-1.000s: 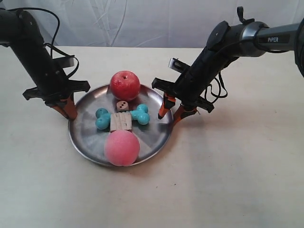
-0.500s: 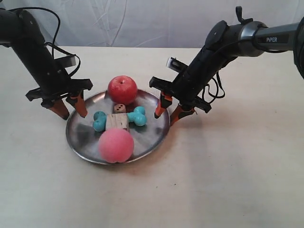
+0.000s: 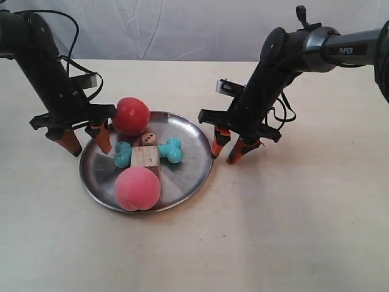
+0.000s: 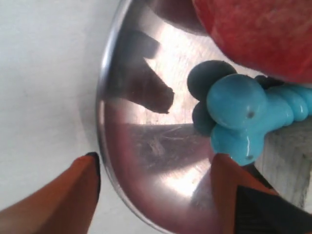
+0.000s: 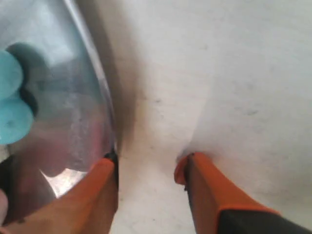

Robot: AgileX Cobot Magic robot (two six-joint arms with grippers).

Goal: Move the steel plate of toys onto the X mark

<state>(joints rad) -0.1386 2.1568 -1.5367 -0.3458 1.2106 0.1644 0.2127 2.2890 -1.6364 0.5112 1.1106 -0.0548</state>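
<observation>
The steel plate lies on the table left of centre. It holds the red apple at its far left rim, the brown die, the teal bone, the wooden cube and the pink peach. My left gripper is open and straddles the plate's rim, one finger outside and one inside near the bone. My right gripper is open just outside the opposite rim, and one fingertip touches the plate's edge. No X mark shows.
The pale tabletop stretches to the right of the plate and in front of it. A white cloth backdrop hangs behind the table. Black cables loop off both arms.
The plate slid toward the exterior view's left and the apple rolled to its left rim. My left gripper opened. My right gripper came off the rim and now stands outside it.
</observation>
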